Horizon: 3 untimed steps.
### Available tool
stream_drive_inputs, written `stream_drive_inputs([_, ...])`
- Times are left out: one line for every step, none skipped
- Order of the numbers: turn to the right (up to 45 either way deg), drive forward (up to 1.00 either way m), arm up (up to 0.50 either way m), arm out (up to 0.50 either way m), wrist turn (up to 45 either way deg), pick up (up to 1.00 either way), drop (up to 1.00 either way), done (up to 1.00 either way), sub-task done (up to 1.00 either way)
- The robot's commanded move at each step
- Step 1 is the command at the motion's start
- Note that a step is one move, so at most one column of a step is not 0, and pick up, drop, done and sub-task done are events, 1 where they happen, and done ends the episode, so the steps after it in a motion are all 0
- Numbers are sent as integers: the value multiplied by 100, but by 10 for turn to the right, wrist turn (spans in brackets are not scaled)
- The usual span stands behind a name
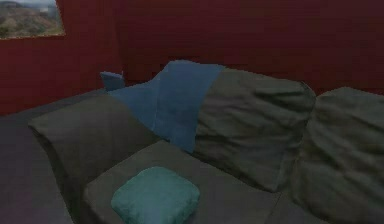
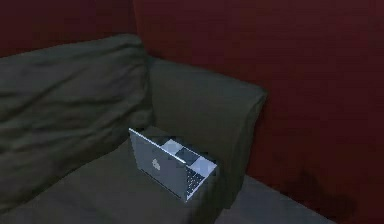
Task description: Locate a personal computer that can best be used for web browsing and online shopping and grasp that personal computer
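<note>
Claw [image 2: 171,156] is not in view at the laptop [image 2: 150,163] on the sofa [image 2: 70,90]; I cannot tell whether it holds anything.

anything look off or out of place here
The laptop lies on the sofa seat beside the armrest, seemingly tilted rather than flat. A blue blanket is slung unevenly over the sofa back.

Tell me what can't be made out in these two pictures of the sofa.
1. Painting, forward view: cut off by the top and left edges.
2. Blue item, forward view: mostly hidden behind the sofa; too little shows to name it.
3. Laptop, arm side view: the lid's outer face is toward the camera, so the screen is hidden; the pale patches at its right end are too small to tell.
</note>
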Motion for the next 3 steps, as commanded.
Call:
stream_drive_inputs([0,0,50,0,0,0,0,0,0])
stream_drive_inputs([0,0,14,0,0,0,0,0,0])
stream_drive_inputs([0,0,0,24,0,0,0,0,0])
